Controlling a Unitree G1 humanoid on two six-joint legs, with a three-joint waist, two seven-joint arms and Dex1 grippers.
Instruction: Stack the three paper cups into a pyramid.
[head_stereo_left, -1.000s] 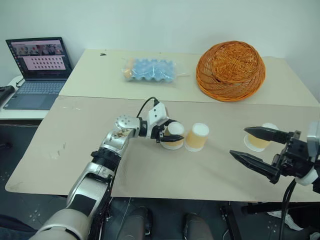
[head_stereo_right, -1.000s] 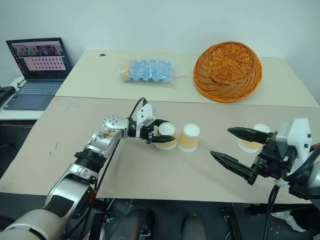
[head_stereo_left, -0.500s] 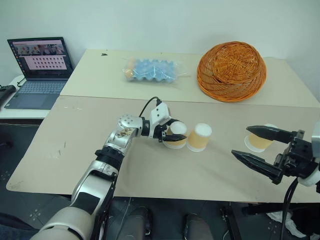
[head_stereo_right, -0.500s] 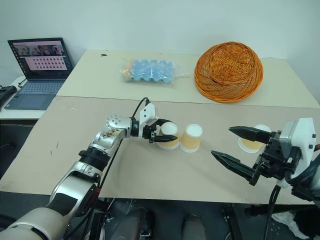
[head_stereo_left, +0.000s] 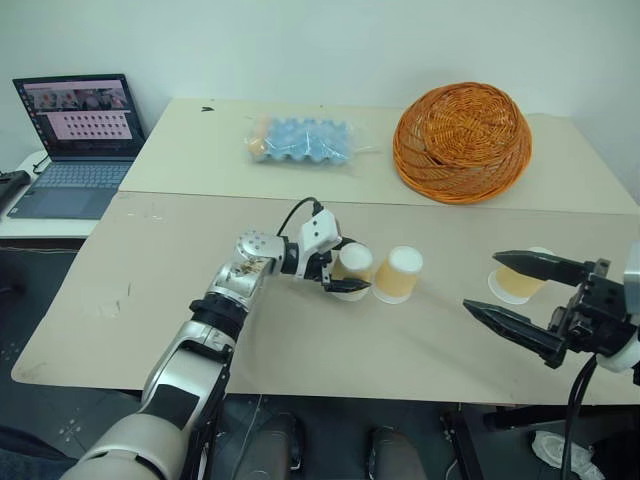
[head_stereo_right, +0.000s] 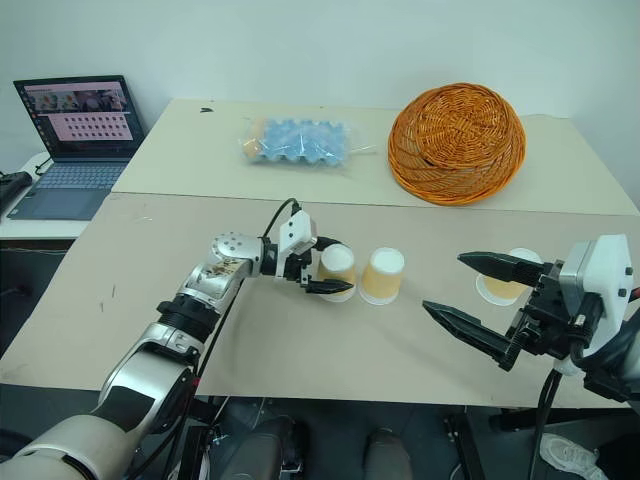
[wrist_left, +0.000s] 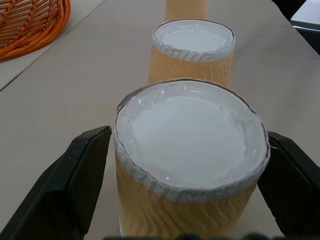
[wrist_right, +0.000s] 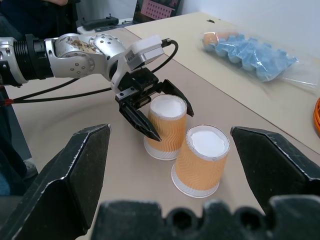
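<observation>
Three tan-orange paper cups stand upside down on the beige table (head_stereo_left: 300, 350). Two are side by side at the middle: the left cup (head_stereo_left: 356, 258) and the middle cup (head_stereo_left: 398, 273), almost touching. My left gripper (head_stereo_left: 347, 266) is open and straddles the left cup, one black finger (wrist_left: 75, 185) on each side of it. The right cup (head_stereo_left: 520, 282) stands apart at the right, partly behind my right gripper (head_stereo_left: 482, 281). That gripper is open, hovers above the table and holds nothing. No cup rests on another.
An overturned wicker basket (head_stereo_left: 460, 140) and a bagged blue egg carton (head_stereo_left: 300, 140) lie on the far half of the table. A laptop (head_stereo_left: 75, 140) sits on a side surface at the far left. Bare tabletop lies between the middle cup and the right cup.
My left gripper's fingers have spread apart from the left cup, which now stands free beside the middle cup. The right arm has kept still.
</observation>
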